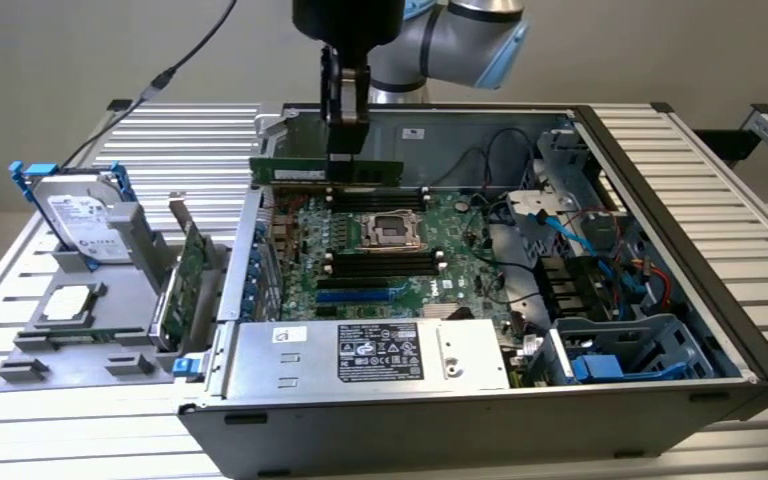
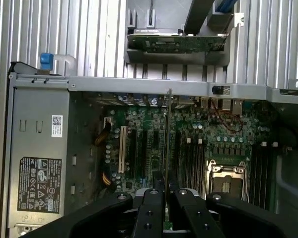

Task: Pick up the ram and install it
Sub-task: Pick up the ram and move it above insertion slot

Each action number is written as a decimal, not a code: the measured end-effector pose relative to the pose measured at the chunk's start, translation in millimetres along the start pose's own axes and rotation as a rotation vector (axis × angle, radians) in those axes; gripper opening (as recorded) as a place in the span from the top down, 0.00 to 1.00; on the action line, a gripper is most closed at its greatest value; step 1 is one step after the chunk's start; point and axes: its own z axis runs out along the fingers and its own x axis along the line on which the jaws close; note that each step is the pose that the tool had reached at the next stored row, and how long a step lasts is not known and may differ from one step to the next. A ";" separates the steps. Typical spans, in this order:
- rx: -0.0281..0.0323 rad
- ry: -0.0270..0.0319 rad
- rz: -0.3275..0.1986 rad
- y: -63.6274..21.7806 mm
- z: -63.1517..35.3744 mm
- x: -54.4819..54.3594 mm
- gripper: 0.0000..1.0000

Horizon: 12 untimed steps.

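Note:
The ram (image 1: 291,170), a slim green stick, hangs level over the open computer case, with my gripper (image 1: 344,150) shut on its upper edge. In the wrist view the ram (image 2: 168,129) appears edge-on as a thin line running out from between the two black fingers (image 2: 158,191). It hovers over the motherboard (image 1: 357,285), on the near side of the CPU socket and the black memory slots (image 1: 381,198) behind it. A second bank of slots (image 1: 384,263) lies in front of the socket. The stick is not touching any slot.
A grey holder at the exterior view's left carries a silver hard drive (image 1: 77,215) and a green expansion card (image 1: 187,280). The power supply (image 1: 371,350) fills the case's near side. Blue and black cables (image 1: 558,225) and drive cages crowd the case's right side.

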 end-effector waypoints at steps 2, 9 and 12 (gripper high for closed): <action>0.0028 -0.0001 0.000 -3.4 1.4 -2.0 0.86; 0.0129 -0.0009 0.000 -14.0 6.5 -9.5 0.86; 0.0174 -0.0017 0.000 -18.5 8.4 -12.5 0.86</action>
